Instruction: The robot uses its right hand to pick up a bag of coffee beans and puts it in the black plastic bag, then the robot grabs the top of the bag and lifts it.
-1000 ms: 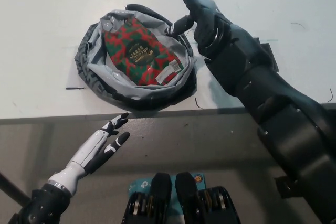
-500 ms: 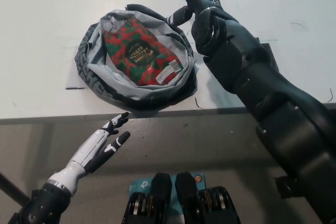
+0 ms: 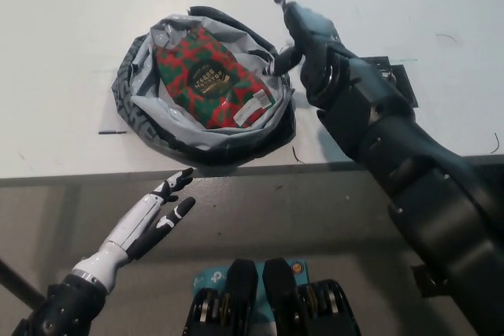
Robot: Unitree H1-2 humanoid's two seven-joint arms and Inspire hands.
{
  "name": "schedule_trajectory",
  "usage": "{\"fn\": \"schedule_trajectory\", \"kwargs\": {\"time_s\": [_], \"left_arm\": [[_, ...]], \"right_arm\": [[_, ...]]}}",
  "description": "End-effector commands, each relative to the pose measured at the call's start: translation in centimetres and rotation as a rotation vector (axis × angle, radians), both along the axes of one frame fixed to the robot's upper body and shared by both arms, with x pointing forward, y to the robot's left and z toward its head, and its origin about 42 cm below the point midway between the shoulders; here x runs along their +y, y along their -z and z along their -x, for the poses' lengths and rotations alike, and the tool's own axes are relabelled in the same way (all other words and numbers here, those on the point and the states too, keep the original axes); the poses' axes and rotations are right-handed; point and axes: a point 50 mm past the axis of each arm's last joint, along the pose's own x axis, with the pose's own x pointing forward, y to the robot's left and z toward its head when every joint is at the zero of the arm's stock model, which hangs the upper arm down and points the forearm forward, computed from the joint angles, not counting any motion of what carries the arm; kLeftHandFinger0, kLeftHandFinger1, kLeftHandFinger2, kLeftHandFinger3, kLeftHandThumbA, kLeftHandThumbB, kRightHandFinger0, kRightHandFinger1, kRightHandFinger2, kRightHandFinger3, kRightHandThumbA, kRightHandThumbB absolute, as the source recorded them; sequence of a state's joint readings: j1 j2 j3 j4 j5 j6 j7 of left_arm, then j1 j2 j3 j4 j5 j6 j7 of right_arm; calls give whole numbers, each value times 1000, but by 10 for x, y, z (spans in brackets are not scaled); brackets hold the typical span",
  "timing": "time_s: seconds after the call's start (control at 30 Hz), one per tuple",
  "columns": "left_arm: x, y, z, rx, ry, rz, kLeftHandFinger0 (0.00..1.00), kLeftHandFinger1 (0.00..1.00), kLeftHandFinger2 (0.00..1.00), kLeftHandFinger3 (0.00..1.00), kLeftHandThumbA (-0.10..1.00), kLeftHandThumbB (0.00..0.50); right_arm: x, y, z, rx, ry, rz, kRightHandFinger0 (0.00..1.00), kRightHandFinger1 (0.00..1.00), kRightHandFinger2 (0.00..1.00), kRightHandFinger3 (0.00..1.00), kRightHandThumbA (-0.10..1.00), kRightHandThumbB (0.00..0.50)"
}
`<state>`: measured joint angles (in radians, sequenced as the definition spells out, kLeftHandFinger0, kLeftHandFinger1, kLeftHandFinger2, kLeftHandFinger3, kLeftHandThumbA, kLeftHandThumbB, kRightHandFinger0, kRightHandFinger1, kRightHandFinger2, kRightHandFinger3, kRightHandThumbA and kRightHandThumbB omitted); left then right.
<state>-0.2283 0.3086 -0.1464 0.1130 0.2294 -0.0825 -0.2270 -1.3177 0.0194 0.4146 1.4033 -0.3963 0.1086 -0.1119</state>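
We see the red-and-green coffee bag [image 3: 209,78] lying inside the rolled-down black plastic bag [image 3: 138,120] on the white table [image 3: 63,21]. Our right hand [image 3: 303,33] hovers empty at its right rim, fingers spread. Our left hand [image 3: 153,214] rests open below the table edge.

Coffee bag [image 3: 209,78]: lay inside the plastic bag [image 3: 146,127].
Plastic bag: sat on the table [image 3: 63,29].
Right hand [image 3: 303,33]: just right of the plastic bag.
Left hand [image 3: 153,214]: before the table edge.
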Motion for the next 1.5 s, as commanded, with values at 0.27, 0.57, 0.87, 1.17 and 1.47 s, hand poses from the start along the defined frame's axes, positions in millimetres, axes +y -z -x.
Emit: {"fn": "schedule_trajectory", "kwargs": {"time_s": [0.27, 0.57, 0.87, 1.17, 1.47], "left_arm": [[1, -19, -6, -73, 26, 12, 948, 1000, 1000, 1000, 996, 137], [2, -19, -5, -79, 23, 12, 951, 1000, 1000, 1000, 1000, 143], [1, -21, -6, -78, 27, 14, 947, 1000, 1000, 1000, 1000, 140], [0, -28, -8, -87, 36, 1, 966, 1000, 1000, 1000, 1000, 156], [1, -27, -9, -96, 39, -18, 957, 1000, 1000, 1000, 1000, 166]], "right_arm": [[-10, -1, -3, 74, -5, 20, 1000, 1000, 1000, 1000, 878, 500], [-4, 1, -1, 206, 16, -3, 1000, 1000, 1000, 1000, 905, 500], [47, -4, 13, 261, -85, 193, 1000, 1000, 1000, 1000, 824, 500], [67, -2, 22, 293, -83, 226, 34, 97, 312, 1000, 209, 371], [57, -14, 14, 127, -60, 231, 207, 275, 384, 981, 115, 153]]}}
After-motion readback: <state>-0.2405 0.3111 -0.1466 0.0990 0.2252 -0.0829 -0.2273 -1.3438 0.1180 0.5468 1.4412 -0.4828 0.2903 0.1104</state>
